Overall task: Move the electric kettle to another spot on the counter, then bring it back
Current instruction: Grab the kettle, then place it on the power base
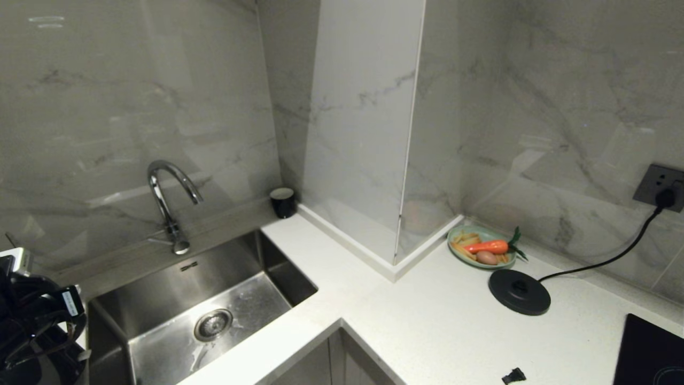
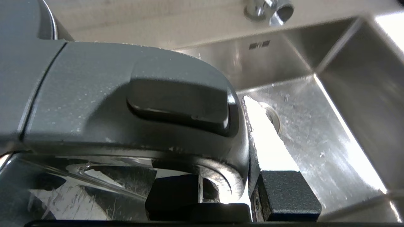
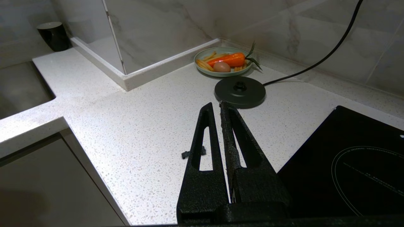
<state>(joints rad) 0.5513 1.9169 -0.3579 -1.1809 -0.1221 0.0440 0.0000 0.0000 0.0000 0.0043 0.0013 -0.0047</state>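
We look over the white speckled counter (image 1: 427, 331), which wraps around a marble pillar and runs along the steel sink (image 1: 160, 342) with its curved tap (image 1: 170, 203). Our left arm sits at the near left edge of the head view, by the sink. In its wrist view the electric kettle (image 2: 94, 94) fills most of the frame: the left gripper (image 2: 230, 192) is clamped around the kettle's loop handle, one black finger (image 2: 284, 195) pressed against the outer side of the handle and the other showing through the loop, so the kettle hangs between the fingers with the sink basin and drain beyond it. The kettle is well apart from its round black base (image 1: 518, 291), which lies bare on the counter with its cord running to the wall socket (image 1: 660, 187). Our right gripper (image 3: 219, 108) hovers above the counter with its fingers pressed together and nothing between them; the base lies just past the fingertips, a green plate (image 3: 202, 69) of toy food beyond that, a black cooktop (image 3: 347, 164) to one side. A small black cup (image 1: 282, 202) stands in the corner behind the sink, and a tiny black scrap (image 3: 186, 154) lies beneath the right fingers.
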